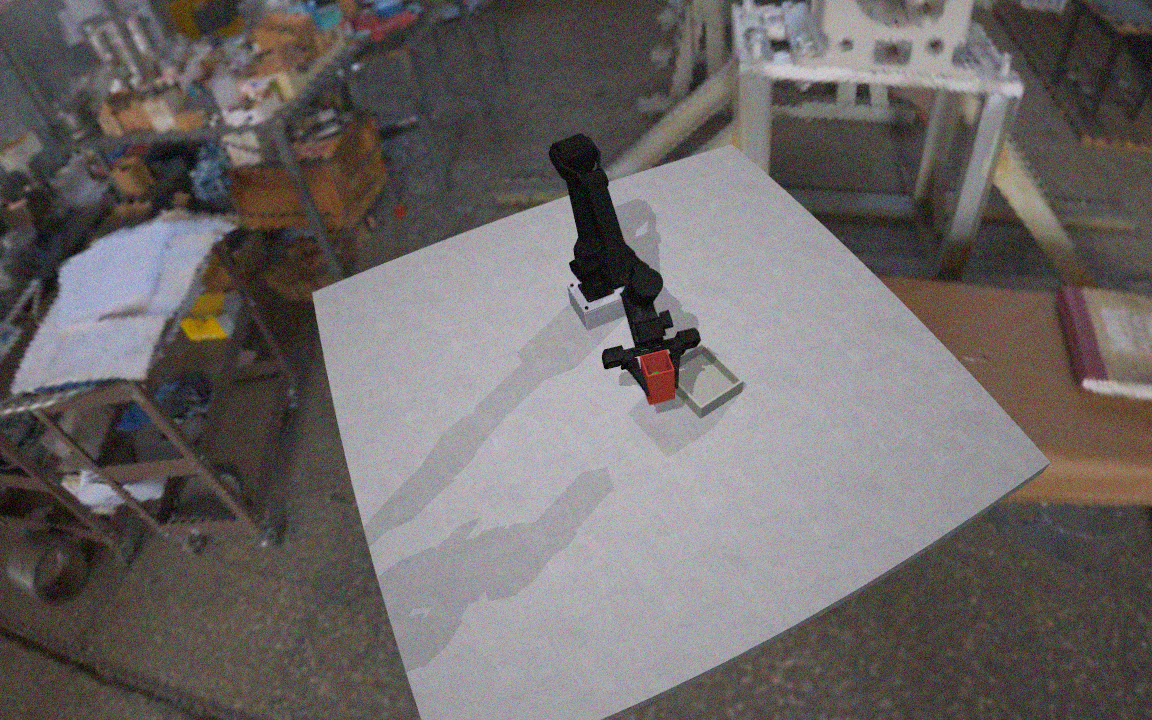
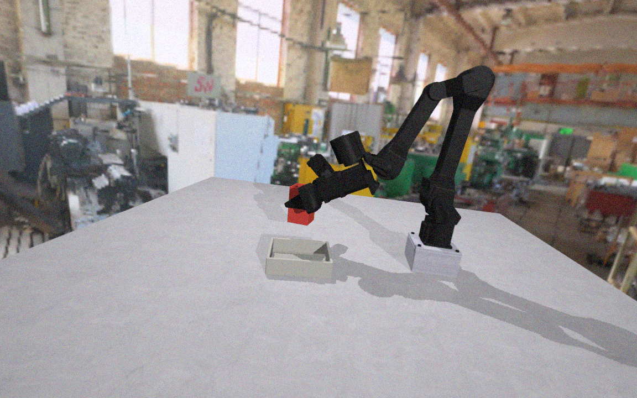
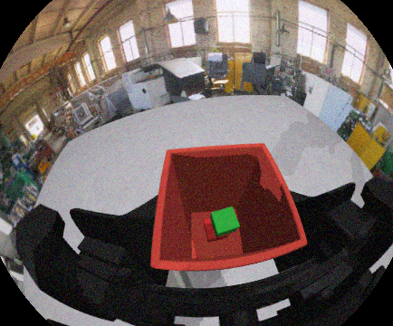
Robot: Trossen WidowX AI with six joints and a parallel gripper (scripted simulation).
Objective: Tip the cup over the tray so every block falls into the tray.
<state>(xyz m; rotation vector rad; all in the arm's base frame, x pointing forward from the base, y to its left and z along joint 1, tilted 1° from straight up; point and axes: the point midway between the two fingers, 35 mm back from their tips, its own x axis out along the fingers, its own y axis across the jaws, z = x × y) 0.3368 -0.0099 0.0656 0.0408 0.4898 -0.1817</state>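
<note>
Cup (image 1: pixel 659 383) (image 2: pixel 301 215) (image 3: pixel 231 263) gripped between the fingers (image 1: pixel 652 362) (image 2: pixel 297 203), raised above the table (image 1: pixel 786 537) (image 2: pixel 162 321) (image 3: pixel 206 122), near the tray's edge (image 1: pixel 723 401) (image 2: pixel 299 267).

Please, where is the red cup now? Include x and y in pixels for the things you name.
The red cup (image 1: pixel 660 386) (image 2: pixel 300 216) (image 3: pixel 160 217) is in the air, between the fingers of the tool (image 1: pixel 659 376) (image 2: pixel 297 203) (image 3: pixel 214 184); in the top view, it appears just left of the tray (image 1: pixel 704 408) (image 2: pixel 298 268).

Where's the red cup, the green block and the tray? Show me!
Red cup (image 1: pixel 661 386) (image 2: pixel 299 217) (image 3: pixel 229 263): top and exterior, side wall; wrist, near rim.
Green block (image 3: pixel 225 221): wrist, top face.
Tray (image 1: pixel 723 400) (image 2: pixel 299 268): top and exterior, outer wall.
</note>
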